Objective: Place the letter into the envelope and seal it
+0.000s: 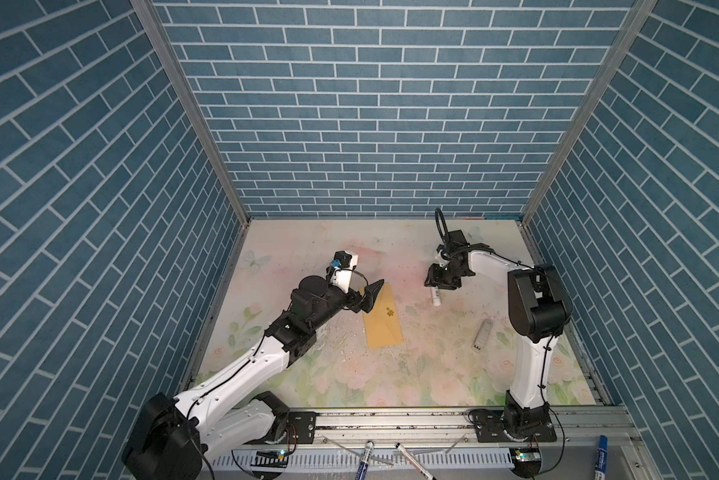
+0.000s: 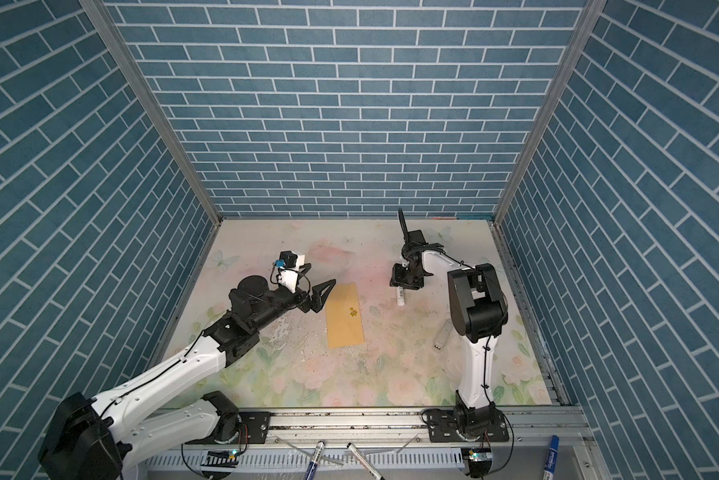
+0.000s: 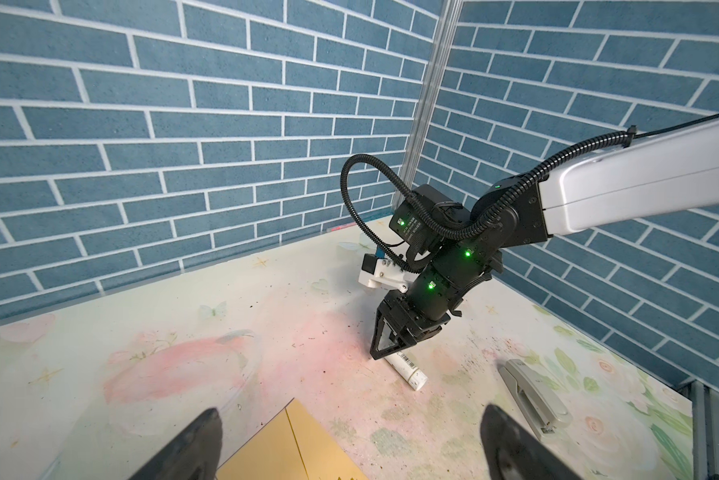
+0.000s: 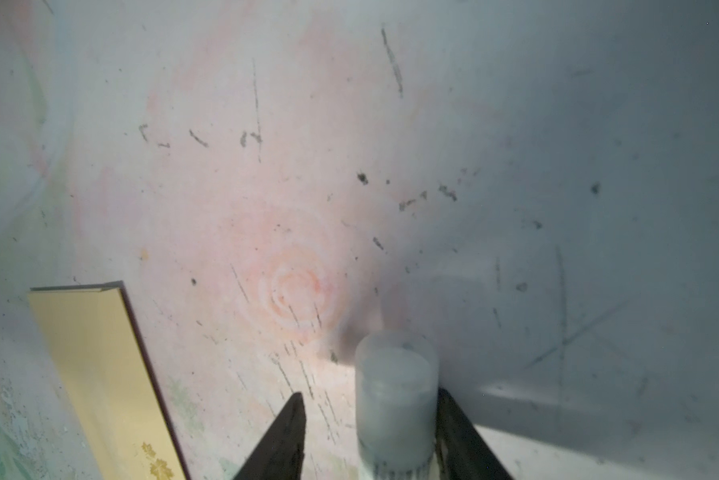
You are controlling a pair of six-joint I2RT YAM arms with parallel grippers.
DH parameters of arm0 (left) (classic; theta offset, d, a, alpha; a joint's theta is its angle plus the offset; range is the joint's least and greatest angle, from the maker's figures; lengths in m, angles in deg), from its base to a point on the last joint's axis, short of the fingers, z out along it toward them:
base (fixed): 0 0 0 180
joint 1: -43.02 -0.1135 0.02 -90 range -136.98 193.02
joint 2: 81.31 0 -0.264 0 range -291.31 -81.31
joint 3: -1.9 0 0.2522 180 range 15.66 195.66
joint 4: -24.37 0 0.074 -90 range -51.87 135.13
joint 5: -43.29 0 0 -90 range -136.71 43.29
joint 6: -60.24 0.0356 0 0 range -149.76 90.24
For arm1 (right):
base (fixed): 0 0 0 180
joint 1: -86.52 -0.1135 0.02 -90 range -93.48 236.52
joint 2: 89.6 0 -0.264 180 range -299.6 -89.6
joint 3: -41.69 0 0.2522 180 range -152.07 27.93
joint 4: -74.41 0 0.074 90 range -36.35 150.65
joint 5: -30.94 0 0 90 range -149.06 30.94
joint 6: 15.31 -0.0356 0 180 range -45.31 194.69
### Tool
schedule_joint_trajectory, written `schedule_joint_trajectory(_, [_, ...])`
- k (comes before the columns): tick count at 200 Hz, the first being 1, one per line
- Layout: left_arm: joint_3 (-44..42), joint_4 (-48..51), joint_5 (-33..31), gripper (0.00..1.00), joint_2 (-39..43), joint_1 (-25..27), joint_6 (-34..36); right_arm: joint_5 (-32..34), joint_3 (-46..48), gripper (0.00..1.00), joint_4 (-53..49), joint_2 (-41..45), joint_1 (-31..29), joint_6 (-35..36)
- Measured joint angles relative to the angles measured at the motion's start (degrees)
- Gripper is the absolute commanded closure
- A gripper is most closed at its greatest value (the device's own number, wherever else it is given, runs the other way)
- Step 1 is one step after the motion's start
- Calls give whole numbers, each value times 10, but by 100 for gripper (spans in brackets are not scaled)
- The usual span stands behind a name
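Observation:
The golden-tan envelope [image 1: 384,320] [image 2: 345,318] lies flat on the floral table with its flap down and a small gold emblem showing. The letter is not in view. My left gripper [image 1: 372,297] [image 3: 351,411] hovers open at the envelope's [image 3: 307,446] far left corner, with nothing between its fingers. My right gripper [image 1: 435,286] [image 4: 370,392] points down over a white glue stick [image 1: 435,297] [image 4: 395,399] lying on the table to the right of the envelope [image 4: 100,365]. Its jaws are apart: the tube touches one finger and a gap shows at the other.
A grey stapler [image 1: 483,334] [image 3: 532,390] lies on the table [image 1: 391,374] right of the glue stick [image 3: 409,370], near the right arm's base. Blue brick walls close in three sides. Markers [image 1: 364,459] lie on the front rail, off the table.

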Motion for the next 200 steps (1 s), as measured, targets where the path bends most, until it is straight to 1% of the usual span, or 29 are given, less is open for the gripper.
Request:
schedule_joint_trajectory(23, [0,16,-26,3,5,-2,0,5,0,40,-3,5,1,-4])
schedule_joint_trajectory(51, [0,50,-80,1,18,-8,0,18,0,37,-12,29,8,-5])
schedule_joint_trajectory(70, [0,72,-116,0,32,-20,1,32,0,35,-16,76,11,-5])
schedule_joint_trajectory(91, [0,97,-154,0,53,-49,2,51,1,34,-10,149,14,3])
schedule_joint_trajectory(102, [0,107,-175,0,64,-67,2,63,4,24,2,193,15,8])
schedule_joint_trajectory(111, [0,115,-193,0,74,-82,4,73,13,19,20,230,16,14])
schedule_joint_trajectory(134, [-14,111,-244,0,97,-115,16,110,78,9,87,339,21,32])
schedule_joint_trajectory(164, [-63,88,-315,0,108,-150,31,161,197,1,179,447,32,58])
schedule_joint_trajectory(200, [-124,41,-376,0,83,-179,58,234,335,1,280,515,49,83])
